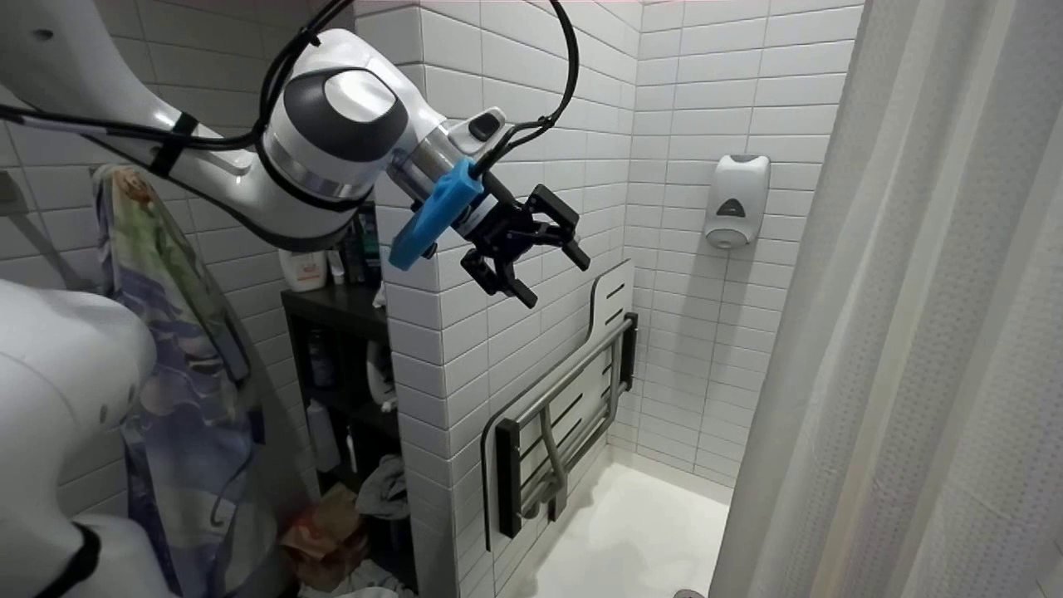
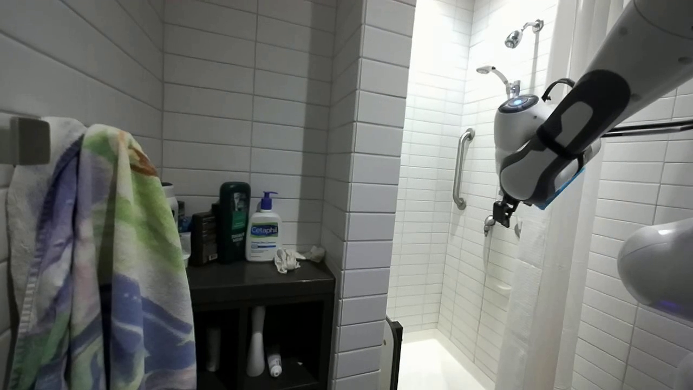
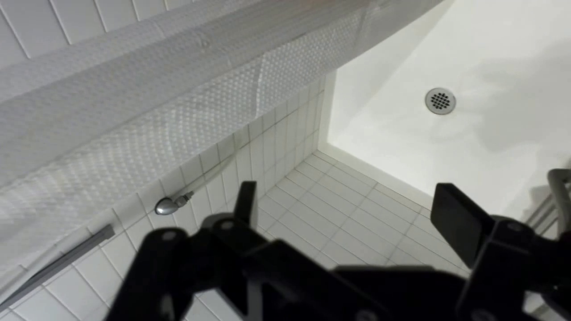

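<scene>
In an exterior view, the edge of a tiled partition (image 1: 419, 365) is limiting leftward room. The Robotiq gripper (image 1: 555, 277) is hovering, fingers spread wide, gripping nothing; no handling is showing yet. Below, a folded shower seat (image 1: 573, 399) is resting against the partition. Rightward, open space is stretching toward the shower curtain (image 1: 897, 332).

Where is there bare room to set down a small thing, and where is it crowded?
The shower floor looks bare around the drain, between the curtain and the folded seat. The dark shelf has a bare strip between its front edge and the bottles. Its back is crowded by them and a crumpled white thing.
</scene>
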Robot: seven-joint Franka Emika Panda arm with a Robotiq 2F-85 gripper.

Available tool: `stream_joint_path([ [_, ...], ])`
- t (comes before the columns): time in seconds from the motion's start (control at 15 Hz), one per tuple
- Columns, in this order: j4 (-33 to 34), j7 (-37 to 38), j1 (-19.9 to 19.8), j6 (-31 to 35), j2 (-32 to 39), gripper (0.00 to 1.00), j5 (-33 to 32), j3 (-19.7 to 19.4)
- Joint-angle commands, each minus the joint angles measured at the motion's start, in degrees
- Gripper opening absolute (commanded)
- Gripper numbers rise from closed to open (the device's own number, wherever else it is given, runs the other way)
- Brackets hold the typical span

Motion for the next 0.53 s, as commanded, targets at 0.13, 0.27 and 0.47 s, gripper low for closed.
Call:
stream_joint_path([
  [0.13, 0.3, 7.5, 2.5, -1.1, 1.4, 1.00, -10.3, -3.5],
  [0.27, 0.3, 8.6, 3.9, -1.5, 1.7, 1.00, -11.8, -4.6],
  [0.47, 0.3, 8.6, 4.4, -1.6, 1.7, 1.00, -12.1, -5.4],
])
